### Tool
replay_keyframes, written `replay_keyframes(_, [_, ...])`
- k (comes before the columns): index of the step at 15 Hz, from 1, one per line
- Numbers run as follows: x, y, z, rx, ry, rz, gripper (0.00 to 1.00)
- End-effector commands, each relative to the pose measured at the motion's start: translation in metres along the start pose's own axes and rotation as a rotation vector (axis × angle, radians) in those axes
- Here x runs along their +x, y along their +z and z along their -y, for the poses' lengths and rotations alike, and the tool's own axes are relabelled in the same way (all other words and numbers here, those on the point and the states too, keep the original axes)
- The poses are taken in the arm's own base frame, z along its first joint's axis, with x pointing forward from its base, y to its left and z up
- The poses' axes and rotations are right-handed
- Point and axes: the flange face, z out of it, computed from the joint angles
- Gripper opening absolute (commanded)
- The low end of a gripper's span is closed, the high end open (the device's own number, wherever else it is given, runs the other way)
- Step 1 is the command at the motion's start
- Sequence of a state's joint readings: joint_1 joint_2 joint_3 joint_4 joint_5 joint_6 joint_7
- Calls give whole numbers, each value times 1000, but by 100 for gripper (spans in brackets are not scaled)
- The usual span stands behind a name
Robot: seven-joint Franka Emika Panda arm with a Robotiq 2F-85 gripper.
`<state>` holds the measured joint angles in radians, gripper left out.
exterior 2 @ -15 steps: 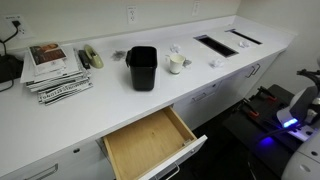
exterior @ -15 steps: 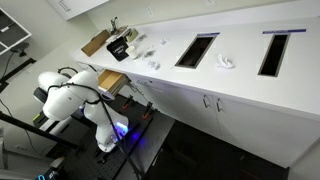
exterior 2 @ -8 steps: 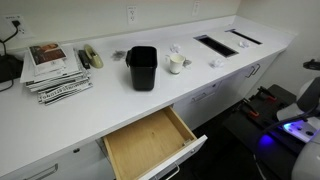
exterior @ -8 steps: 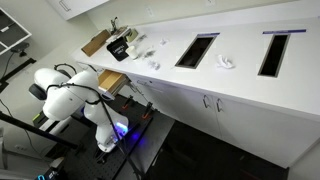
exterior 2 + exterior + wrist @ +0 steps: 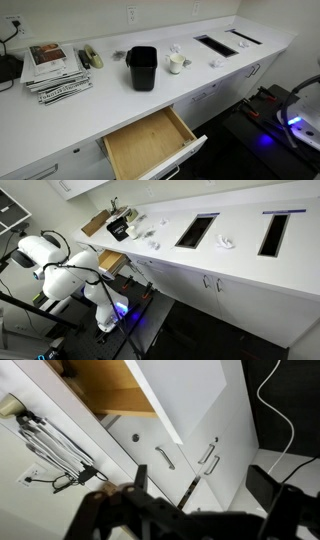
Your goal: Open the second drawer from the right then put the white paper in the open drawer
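Note:
The second drawer from the right (image 5: pixel 150 143) stands pulled out below the counter, showing its light tan wood interior; it also shows in an exterior view (image 5: pixel 112 260) and in the wrist view (image 5: pixel 100 382). A crumpled white paper (image 5: pixel 226 243) lies on the counter between two dark cutouts. More small white pieces (image 5: pixel 176 62) lie beside the black bin (image 5: pixel 141 68). My gripper (image 5: pixel 200 485) is open and empty, away from the drawer and facing the cabinet fronts. The arm (image 5: pixel 45 260) stands well back from the counter.
Stacked magazines (image 5: pixel 55 70) and a stapler (image 5: pixel 90 56) lie on the counter. Two rectangular cutouts (image 5: pixel 196 230) (image 5: pixel 273 230) open in the countertop. White doors with bar handles (image 5: pixel 165 457) are below. Cables (image 5: pixel 55 450) hang near the wall. The robot base glows blue (image 5: pixel 120 308).
The arm's upper part has swung up and away from the counter. The drawer and the things on the counter have not moved.

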<state>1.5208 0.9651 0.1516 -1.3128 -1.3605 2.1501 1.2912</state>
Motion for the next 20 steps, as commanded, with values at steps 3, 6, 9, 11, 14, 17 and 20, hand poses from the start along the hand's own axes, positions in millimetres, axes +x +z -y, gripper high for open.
replay_keyframes(3, [-17, -29, -66, -34, 78, -17, 100])
replay_keyframes(6, [-30, -43, -96, -69, 119, -33, 100])
replay_keyframes(9, [-48, -58, -130, -119, 167, -48, 100])
replay_keyframes(11, [-62, -70, -154, -159, 206, -41, 100])
replay_keyframes(14, [-90, -92, -191, -220, 257, -12, 100])
replay_keyframes(17, [-119, -114, -222, -267, 295, 35, 100])
replay_keyframes(20, [-109, -105, -210, -250, 267, 39, 100])
